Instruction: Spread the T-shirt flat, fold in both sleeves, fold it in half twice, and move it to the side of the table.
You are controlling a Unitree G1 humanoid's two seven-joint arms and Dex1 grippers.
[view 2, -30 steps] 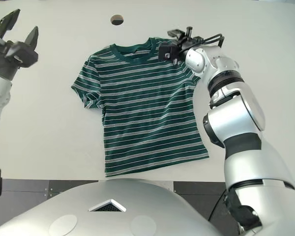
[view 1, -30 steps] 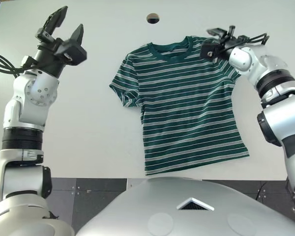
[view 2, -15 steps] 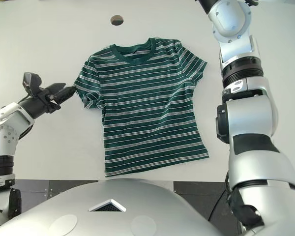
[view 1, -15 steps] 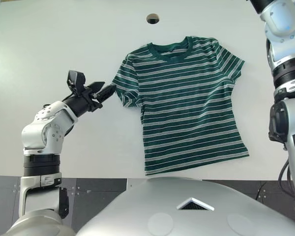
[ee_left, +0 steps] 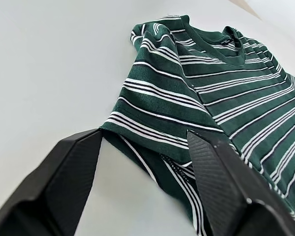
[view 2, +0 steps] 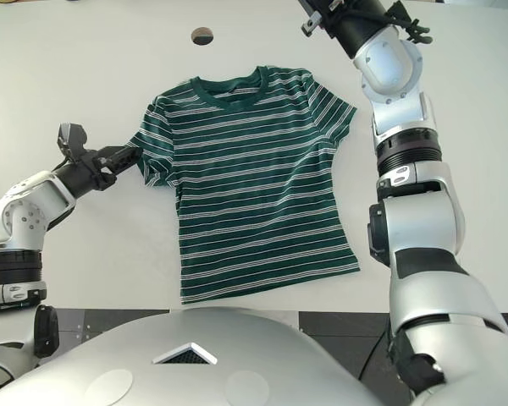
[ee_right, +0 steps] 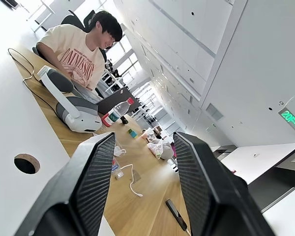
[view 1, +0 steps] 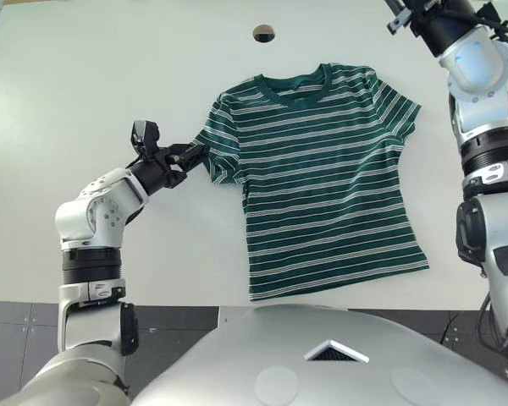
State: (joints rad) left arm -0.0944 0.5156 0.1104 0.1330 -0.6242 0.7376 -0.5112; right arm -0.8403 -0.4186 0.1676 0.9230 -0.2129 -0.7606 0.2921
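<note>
Green-and-white striped T-shirt [view 1: 322, 169] spread flat in the middle of the white table [view 1: 110, 76], collar at the far end, hem by the near edge, body skewed a touch with the hem swung right. Down low at the shirt's left sleeve [view 1: 216, 152]: left gripper [ee_left: 143, 135], fingers [ee_left: 78, 162] spread wide, one on either side of the sleeve's hem, tips right at the fabric edge, not pinched on it. Sleeve's underside tucked slightly beneath. Up high over the far right of the table, beyond the right sleeve [view 1: 398, 114]: right gripper [ee_right: 143, 140], fingers parted, pointed out at the room. Small round hole [view 1: 263, 32] in the tabletop, far side, just left of the collar.
</note>
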